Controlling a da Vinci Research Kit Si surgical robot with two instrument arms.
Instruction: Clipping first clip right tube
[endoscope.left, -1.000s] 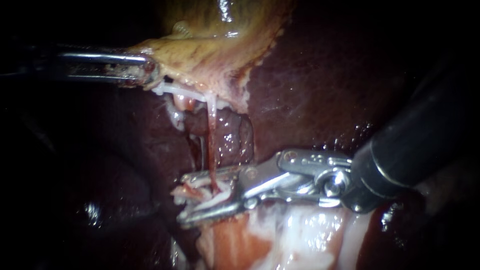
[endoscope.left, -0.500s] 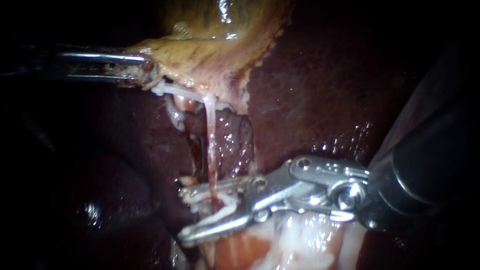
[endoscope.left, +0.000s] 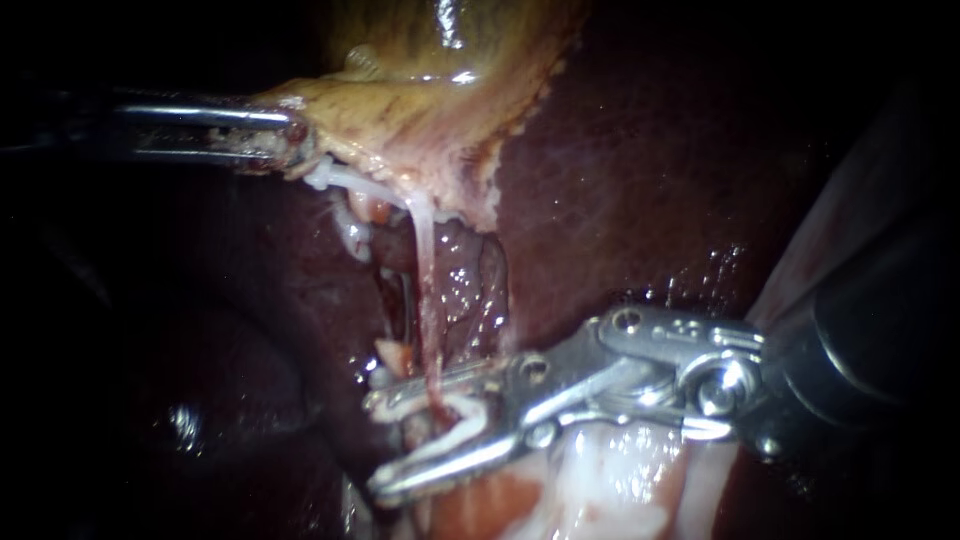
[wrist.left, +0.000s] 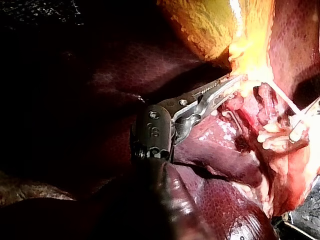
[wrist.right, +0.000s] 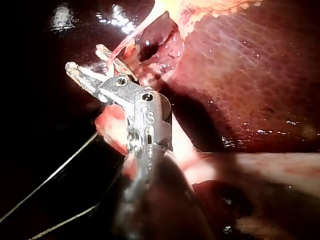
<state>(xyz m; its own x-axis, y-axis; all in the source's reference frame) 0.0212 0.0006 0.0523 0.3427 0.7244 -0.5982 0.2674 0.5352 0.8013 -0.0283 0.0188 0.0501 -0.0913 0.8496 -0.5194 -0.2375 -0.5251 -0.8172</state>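
A pale pink tube, the right tube (endoscope.left: 424, 270), runs from the yellow gallbladder (endoscope.left: 430, 110) down across the dark liver (endoscope.left: 640, 180). A thinner, darker tube (endoscope.left: 404, 305) lies just left of it. My right instrument (endoscope.left: 378, 445) comes in from the right, and its jaws stand open astride the right tube's lower end, with whitish material between them. In the right wrist view the same jaws (wrist.right: 85, 57) gape around the tube (wrist.right: 131, 36). My left instrument (endoscope.left: 290, 142) is shut on the gallbladder's edge and holds it toward the left; the left wrist view shows that grip (wrist.left: 235, 82).
Pale pink and white fatty tissue (endoscope.left: 600, 480) lies under the right instrument's wrist. Raw red tissue (endoscope.left: 460, 280) shows behind the tubes. The right instrument's dark shaft (endoscope.left: 870, 340) fills the right side. Thin pale strands (wrist.right: 55, 175) run beside the right shaft.
My right instrument has slid down and to the right along the tube, jaws still open around it. The tube looks more stretched. The left instrument has held still.
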